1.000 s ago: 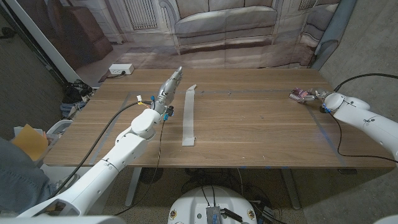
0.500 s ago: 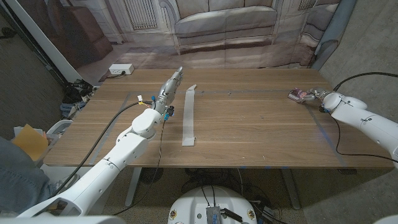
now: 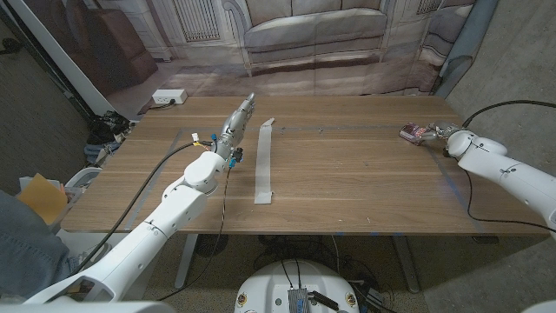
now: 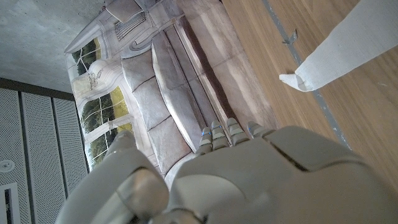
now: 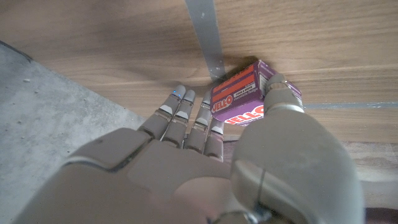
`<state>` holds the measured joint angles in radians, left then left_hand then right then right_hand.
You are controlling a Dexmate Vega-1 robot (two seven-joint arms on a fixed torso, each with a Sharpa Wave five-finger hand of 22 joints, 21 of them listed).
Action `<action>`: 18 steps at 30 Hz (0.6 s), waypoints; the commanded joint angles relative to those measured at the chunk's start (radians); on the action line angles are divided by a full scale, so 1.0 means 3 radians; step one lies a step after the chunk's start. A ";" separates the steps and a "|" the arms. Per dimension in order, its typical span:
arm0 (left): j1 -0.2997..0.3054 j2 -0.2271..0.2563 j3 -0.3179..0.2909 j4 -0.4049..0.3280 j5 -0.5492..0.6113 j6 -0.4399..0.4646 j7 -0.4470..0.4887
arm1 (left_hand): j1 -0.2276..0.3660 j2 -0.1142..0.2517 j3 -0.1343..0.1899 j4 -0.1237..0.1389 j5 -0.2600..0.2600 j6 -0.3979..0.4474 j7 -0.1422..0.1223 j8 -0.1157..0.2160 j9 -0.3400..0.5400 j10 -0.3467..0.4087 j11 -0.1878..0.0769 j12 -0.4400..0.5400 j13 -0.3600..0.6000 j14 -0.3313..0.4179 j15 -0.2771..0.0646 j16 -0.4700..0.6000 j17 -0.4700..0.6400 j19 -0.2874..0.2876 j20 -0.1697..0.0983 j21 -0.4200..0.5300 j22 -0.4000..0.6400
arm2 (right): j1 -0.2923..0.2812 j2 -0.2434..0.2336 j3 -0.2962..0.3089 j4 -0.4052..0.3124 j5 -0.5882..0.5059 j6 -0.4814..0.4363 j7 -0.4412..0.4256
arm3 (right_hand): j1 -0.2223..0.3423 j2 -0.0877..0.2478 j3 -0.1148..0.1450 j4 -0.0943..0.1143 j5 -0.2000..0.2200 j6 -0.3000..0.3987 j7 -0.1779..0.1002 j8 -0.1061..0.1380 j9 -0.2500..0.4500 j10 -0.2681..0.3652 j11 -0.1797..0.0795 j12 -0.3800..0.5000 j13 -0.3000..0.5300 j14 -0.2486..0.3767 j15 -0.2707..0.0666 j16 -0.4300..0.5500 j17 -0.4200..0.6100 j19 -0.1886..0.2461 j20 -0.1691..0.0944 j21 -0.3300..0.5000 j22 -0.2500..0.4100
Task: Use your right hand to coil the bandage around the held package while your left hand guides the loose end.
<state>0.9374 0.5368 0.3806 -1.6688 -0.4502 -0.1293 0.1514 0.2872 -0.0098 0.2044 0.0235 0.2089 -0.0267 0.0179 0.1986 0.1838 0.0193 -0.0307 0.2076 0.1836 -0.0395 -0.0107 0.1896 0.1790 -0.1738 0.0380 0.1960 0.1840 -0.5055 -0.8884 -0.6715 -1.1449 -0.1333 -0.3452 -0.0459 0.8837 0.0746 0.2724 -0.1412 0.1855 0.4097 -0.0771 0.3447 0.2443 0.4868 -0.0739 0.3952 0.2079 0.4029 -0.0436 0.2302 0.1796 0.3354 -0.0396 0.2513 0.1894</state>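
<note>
A long white bandage [image 3: 263, 163] lies flat as a strip on the wooden table [image 3: 347, 183], left of the middle. My left hand [image 3: 234, 126] stands just left of its far end, fingers straight and holding nothing; in the left wrist view the bandage [image 4: 329, 62] end lies a short way off from my left hand [image 4: 236, 180]. At the far right a purple Jello package [image 3: 414, 132] lies on the table. My right hand [image 3: 453, 139] reaches it from the right. In the right wrist view my right hand [image 5: 205, 168] grips the package [image 5: 239, 102] between thumb and fingers.
The package sits close to the table's right edge, beside a grey tape line [image 5: 205, 31]. A white power strip [image 3: 169, 96] lies at the table's far left corner. A person's blue sleeve [image 3: 26, 243] shows at the lower left.
My right hand and the package have shifted slightly left along the table. The left hand and the bandage have not moved.
</note>
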 commanded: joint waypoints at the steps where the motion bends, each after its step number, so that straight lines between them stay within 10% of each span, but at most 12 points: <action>1: -0.0023 0.0023 0.0008 -0.0031 0.0017 0.0084 0.0016 | -0.0004 0.0011 -0.0003 -0.0006 -0.0012 0.0005 0.0006 -0.0004 0.0007 0.0016 -0.0022 -0.0008 0.0016 -0.0012 -0.0009 -0.0001 0.0011 -0.0058 0.0010 0.0014 0.0007 | -0.0202 -0.0094 0.0131 -0.0302 0.0080 -0.0025 -0.0118 | 0.0058 0.0128 0.0043 -0.0007 0.0017 0.0316 -0.0273 0.0022 0.0012 0.0319 -0.0279 0.0025 0.0016 0.0044 -0.0220 0.0014 0.0006 0.0026 -0.0132 0.0026 0.0008; 18: 0.0105 0.0216 -0.0002 -0.0258 0.0066 0.0313 0.0051 | 0.0037 0.0025 0.0007 -0.0025 -0.0011 0.0010 0.0003 -0.0001 0.0007 0.0027 -0.0014 -0.0006 0.0016 -0.0002 -0.0007 0.0001 0.0009 -0.0057 0.0019 0.0018 0.0006 | -0.0714 -0.0365 0.0456 -0.1130 0.0245 -0.0150 -0.0296 | 0.0125 0.0141 0.0079 -0.0038 0.0034 0.0266 -0.0243 -0.0003 0.0031 0.0257 -0.0268 -0.0011 0.0011 0.0047 -0.0211 -0.0033 0.0003 0.0019 -0.0136 0.0013 0.0011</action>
<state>0.9436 0.5648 0.3811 -1.7039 -0.4448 -0.0737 0.1597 0.2897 -0.0072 0.2045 0.0235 0.2089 -0.0267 0.0179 0.1986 0.1838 0.0214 -0.0327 0.2076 0.1836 -0.0395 -0.0107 0.1896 0.1790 -0.1737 0.0378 0.1961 0.1840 -0.6266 -0.9532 -0.5949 -1.3391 -0.0896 -0.3673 -0.0947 0.8826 0.0758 0.2862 -0.1547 0.1895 0.4202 -0.0770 0.3437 0.2490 0.4903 -0.0706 0.3945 0.2104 0.4135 -0.0435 0.2238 0.1782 0.3353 -0.0395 0.2553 0.1893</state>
